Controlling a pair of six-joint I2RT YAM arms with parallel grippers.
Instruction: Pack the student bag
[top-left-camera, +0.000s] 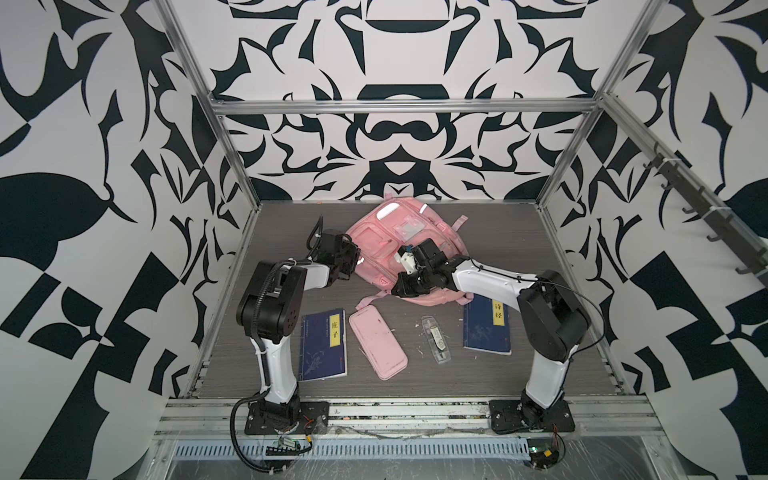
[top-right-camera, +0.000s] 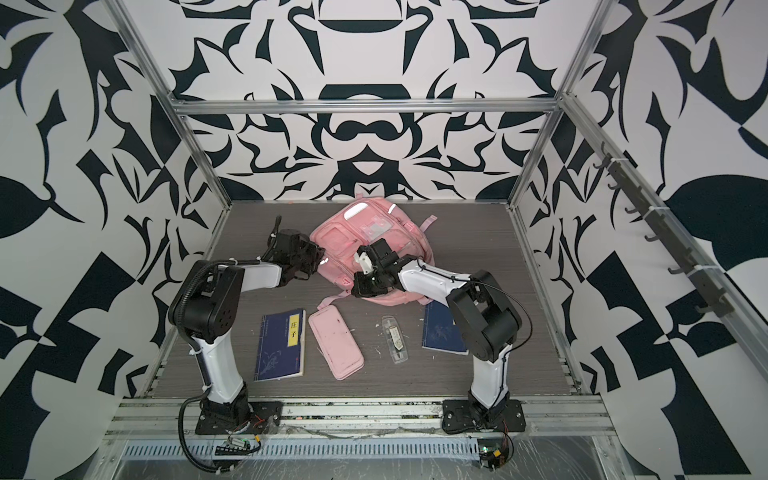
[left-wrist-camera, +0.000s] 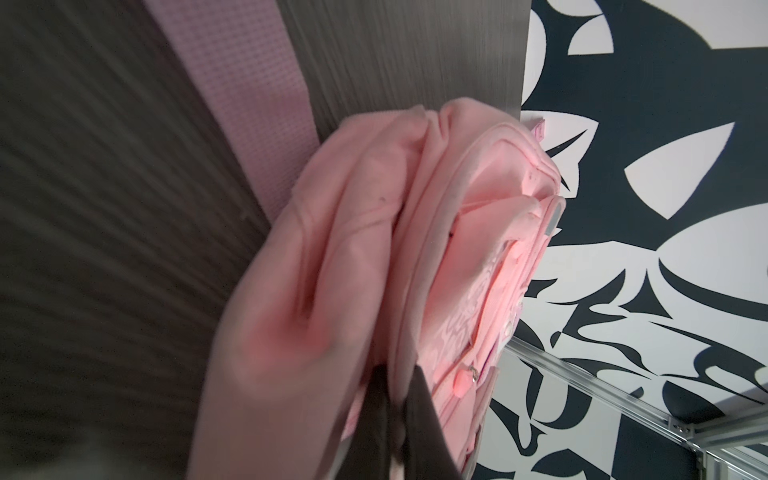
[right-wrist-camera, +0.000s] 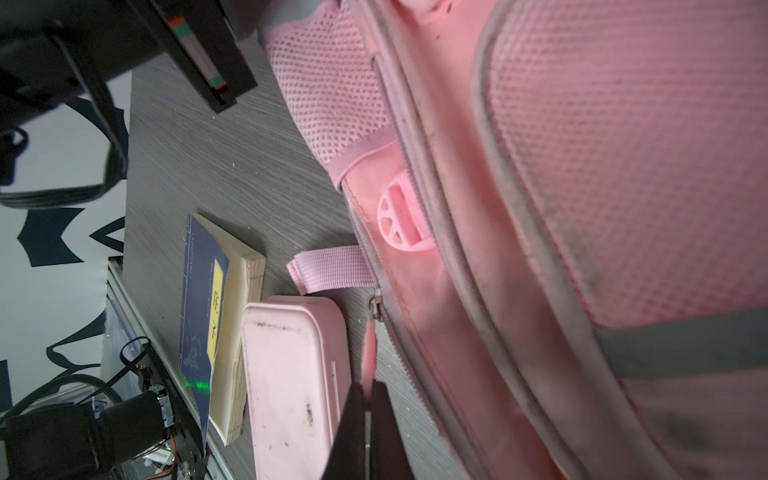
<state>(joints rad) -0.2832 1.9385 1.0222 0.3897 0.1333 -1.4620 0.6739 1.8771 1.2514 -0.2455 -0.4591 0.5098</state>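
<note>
The pink student bag (top-left-camera: 384, 239) (top-right-camera: 345, 243) lies at the back middle of the table in both top views. My left gripper (top-left-camera: 354, 258) (top-right-camera: 320, 261) is at the bag's left edge. In the left wrist view it (left-wrist-camera: 397, 374) is shut on a piped fold of the bag's fabric (left-wrist-camera: 374, 249). My right gripper (top-left-camera: 401, 286) (top-right-camera: 360, 289) reaches over the bag's front edge. In the right wrist view it (right-wrist-camera: 369, 388) is shut on the pink zip pull (right-wrist-camera: 368, 349), which hangs from a metal slider (right-wrist-camera: 376, 307) on the bag (right-wrist-camera: 582, 208).
In front of the bag lie a blue book (top-left-camera: 323, 349), a flat pink pencil case (top-left-camera: 377, 343), a clear plastic case (top-left-camera: 435, 338) and a second blue book (top-left-camera: 488, 328) partly under the right arm. A pink strap (top-left-camera: 368, 300) trails toward the pencil case. Patterned walls enclose the table.
</note>
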